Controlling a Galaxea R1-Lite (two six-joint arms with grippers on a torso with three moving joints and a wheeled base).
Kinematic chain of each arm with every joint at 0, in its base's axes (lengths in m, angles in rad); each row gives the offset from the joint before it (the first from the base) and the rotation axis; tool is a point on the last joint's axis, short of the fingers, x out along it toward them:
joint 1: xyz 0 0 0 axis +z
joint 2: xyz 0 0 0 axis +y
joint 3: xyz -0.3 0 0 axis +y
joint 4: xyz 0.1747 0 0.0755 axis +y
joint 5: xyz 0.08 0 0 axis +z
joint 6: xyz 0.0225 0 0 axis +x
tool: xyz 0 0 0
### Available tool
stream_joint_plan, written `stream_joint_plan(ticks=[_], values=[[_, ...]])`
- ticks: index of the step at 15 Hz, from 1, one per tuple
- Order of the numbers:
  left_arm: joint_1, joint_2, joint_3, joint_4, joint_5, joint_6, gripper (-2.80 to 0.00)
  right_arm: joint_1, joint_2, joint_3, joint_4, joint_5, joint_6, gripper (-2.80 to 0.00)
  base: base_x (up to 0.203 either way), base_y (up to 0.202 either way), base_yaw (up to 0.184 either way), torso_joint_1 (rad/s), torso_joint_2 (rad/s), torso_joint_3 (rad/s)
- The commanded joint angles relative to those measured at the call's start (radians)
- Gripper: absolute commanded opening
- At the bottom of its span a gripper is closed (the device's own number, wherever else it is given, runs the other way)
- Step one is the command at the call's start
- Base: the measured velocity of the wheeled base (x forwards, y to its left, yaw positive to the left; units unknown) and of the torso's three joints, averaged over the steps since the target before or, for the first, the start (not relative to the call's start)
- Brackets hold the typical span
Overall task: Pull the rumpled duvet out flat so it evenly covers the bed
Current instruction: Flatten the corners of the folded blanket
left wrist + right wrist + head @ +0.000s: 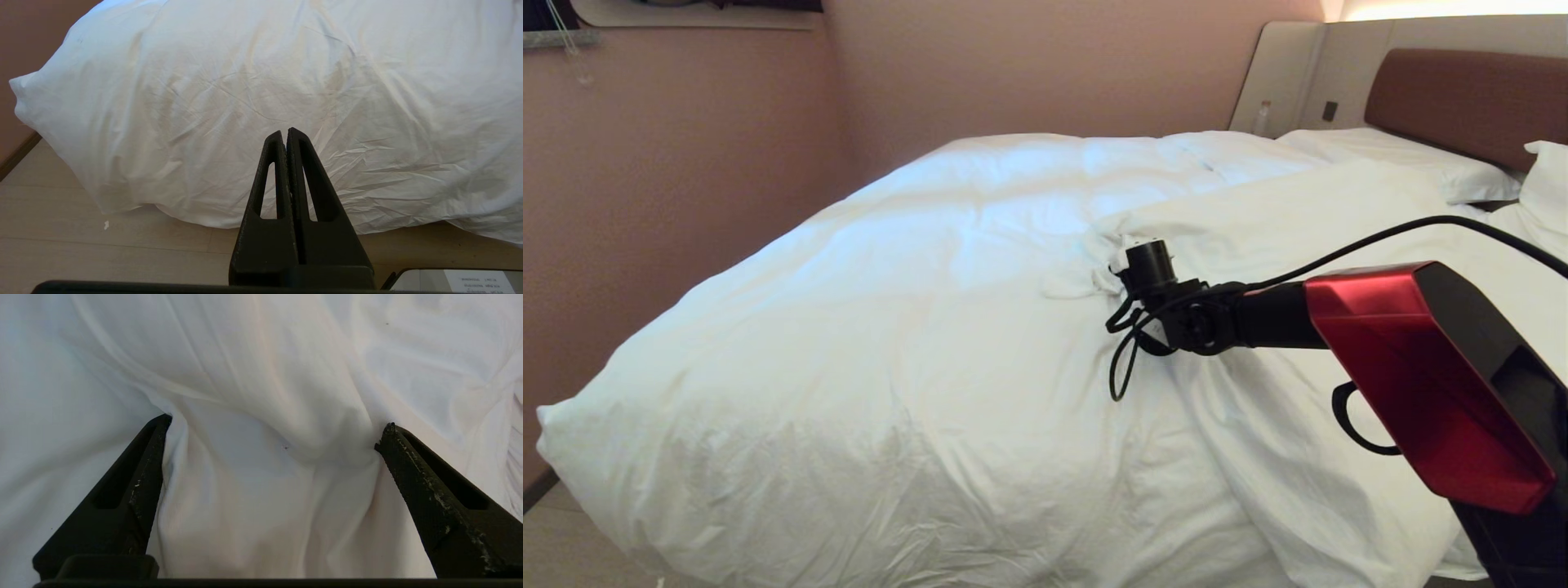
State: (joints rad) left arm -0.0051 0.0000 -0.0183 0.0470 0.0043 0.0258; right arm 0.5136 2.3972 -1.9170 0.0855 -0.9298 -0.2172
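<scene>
The puffy white quilted duvet is found rumpled across the bed. The right pincer is spread wide, pressed around a raised fold; closing is judged next. The left pincer is parked clenched.

Two white pillows lay toward 2 o'clock. A small clear bottle stood at about 1 o'clock, with a dark wall switch just beside it toward 3 o'clock. Pink walls filled 9 to 12 o'clock. Pale wood flooring showed at 7 o'clock, carrying a tiny white scrap.
</scene>
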Motion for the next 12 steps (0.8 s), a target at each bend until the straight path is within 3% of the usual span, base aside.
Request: stream_joint_plan(ticks=[1, 7, 12], values=[[0.0, 0.0, 0.0, 0.001, 0.0, 0.0, -2.8, 0.0, 0.004, -0.002, 0.0, -0.003, -0.008, 0.0, 0.0, 0.0, 0.0, 0.0, 0.0, 0.0], [-0.001, 0.0, 0.0, 0.001, 0.0, 0.0, -2.8, 0.0, 0.019, -0.005, 0.0, -0.016, -0.024, 0.0, 0.0, 0.0, 0.0, 0.0, 0.0, 0.0], [-0.001, 0.0, 0.0, 0.001, 0.0, 0.0, -2.8, -0.054, 0.03, -0.005, -0.004, -0.049, -0.026, 0.0, 0.0, 0.0, 0.0, 0.0, 0.0, 0.0]])
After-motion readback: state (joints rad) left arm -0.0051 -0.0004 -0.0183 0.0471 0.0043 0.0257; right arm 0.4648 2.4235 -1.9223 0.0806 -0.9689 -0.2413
